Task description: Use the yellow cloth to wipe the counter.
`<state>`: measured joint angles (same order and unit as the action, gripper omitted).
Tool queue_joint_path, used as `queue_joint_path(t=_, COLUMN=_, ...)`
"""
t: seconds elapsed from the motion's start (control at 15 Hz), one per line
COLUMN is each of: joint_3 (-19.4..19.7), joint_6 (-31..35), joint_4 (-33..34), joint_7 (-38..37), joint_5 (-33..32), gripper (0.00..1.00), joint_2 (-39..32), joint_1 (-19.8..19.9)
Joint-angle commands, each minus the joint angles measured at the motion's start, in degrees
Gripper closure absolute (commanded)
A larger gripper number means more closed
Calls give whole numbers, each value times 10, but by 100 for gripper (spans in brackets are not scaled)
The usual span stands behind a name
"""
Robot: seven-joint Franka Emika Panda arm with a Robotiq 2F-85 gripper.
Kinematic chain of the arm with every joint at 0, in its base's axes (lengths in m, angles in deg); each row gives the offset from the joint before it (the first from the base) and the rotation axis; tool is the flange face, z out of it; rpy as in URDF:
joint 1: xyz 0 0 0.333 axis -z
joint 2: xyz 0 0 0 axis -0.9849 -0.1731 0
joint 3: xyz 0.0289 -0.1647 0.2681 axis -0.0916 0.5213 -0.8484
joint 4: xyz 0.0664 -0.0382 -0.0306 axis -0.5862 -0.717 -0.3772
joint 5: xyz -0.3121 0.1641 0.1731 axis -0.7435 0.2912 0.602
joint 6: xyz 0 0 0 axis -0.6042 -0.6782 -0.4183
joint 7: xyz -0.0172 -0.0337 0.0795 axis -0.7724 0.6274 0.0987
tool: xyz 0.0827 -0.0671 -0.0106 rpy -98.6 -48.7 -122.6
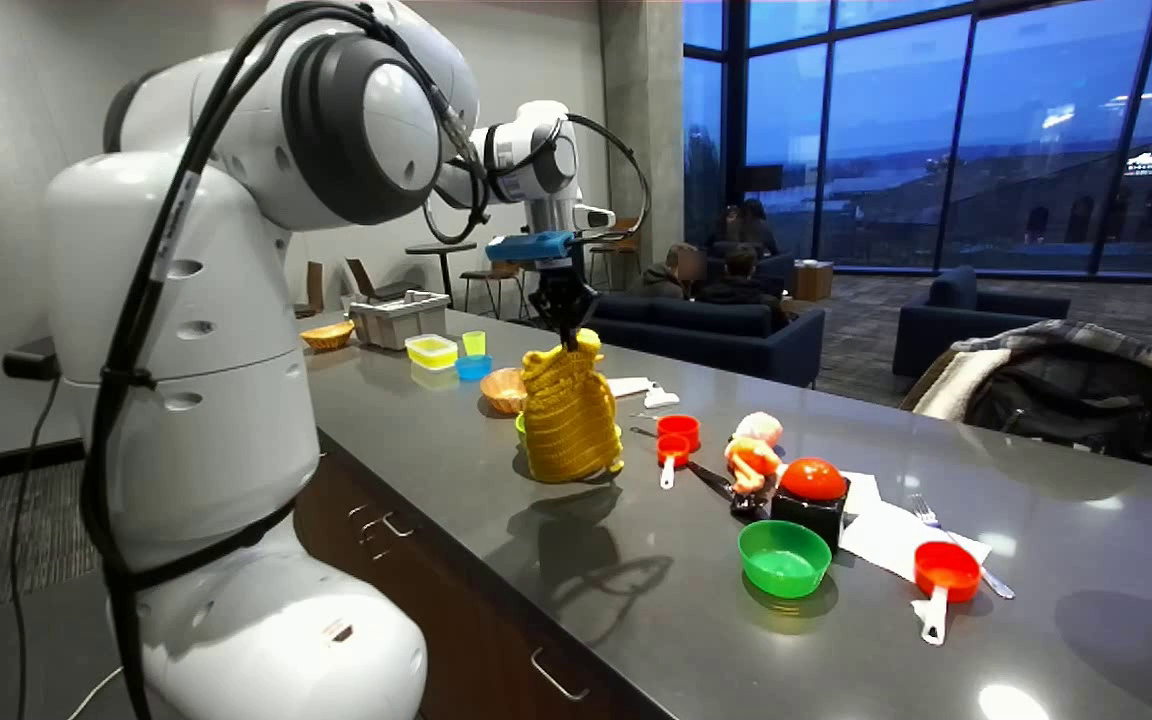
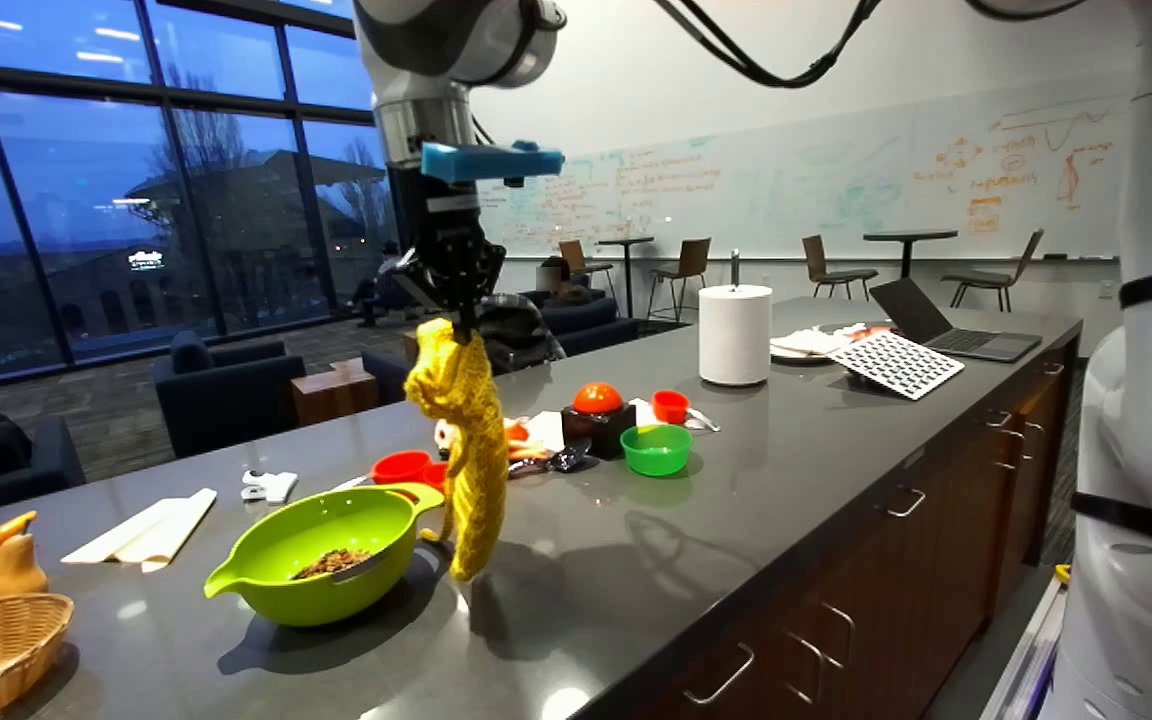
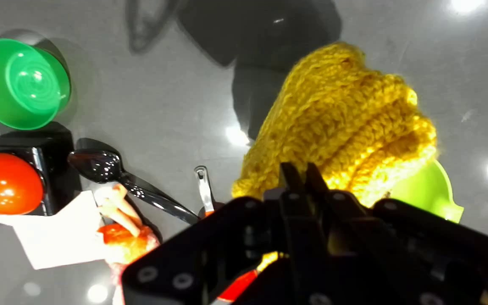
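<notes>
Pinching yellow cloth (image 1: pixel 568 425) at its upper end in gripper (image 2: pixel 463 333), with fingers (image 3: pixel 289 174) close together. Hanging over counter (image 1: pixel 706 640), just beside lime bowl (image 2: pixel 336 598); cannot confirm contact of lower edge with counter. In both exterior views, see green bowl (image 1: pixel 784 562) on same counter, just beside black box (image 1: pixel 808 518) topped by red dome (image 1: pixel 813 479).

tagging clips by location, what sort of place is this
Probably a shared lounge in an office or campus building, though the pictures don't settle which: there is a dark sofa, a wall whiteboard with writing on it, and tall windows.
</notes>
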<state>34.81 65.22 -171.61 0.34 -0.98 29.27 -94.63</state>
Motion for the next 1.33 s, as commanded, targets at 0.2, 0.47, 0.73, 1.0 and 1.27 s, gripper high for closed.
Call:
queue_joint_path(t=0.2, joint_3=15, joint_6=-14, joint_4=-78, joint_7=-26, joint_5=17, gripper=99, joint_2=47, joint_1=40)
queue_joint_path(t=0.47, joint_3=27, joint_6=10, joint_4=-130, joint_7=-17, joint_5=37, gripper=99, joint_2=35, joint_1=61)
queue_joint_path(t=0.73, joint_3=40, joint_6=24, joint_4=-180, joint_7=-34, joint_5=32, gripper=99, joint_2=20, joint_1=75)
queue_joint_path(t=1.0, joint_3=51, joint_6=27, joint_4=-218, joint_7=-38, joint_5=34, gripper=99, joint_2=3, joint_1=83)
queue_joint_path(t=1.27, joint_3=58, joint_6=56, joint_4=-248, joint_7=-28, joint_5=50, gripper=99, joint_2=-18, joint_1=88)
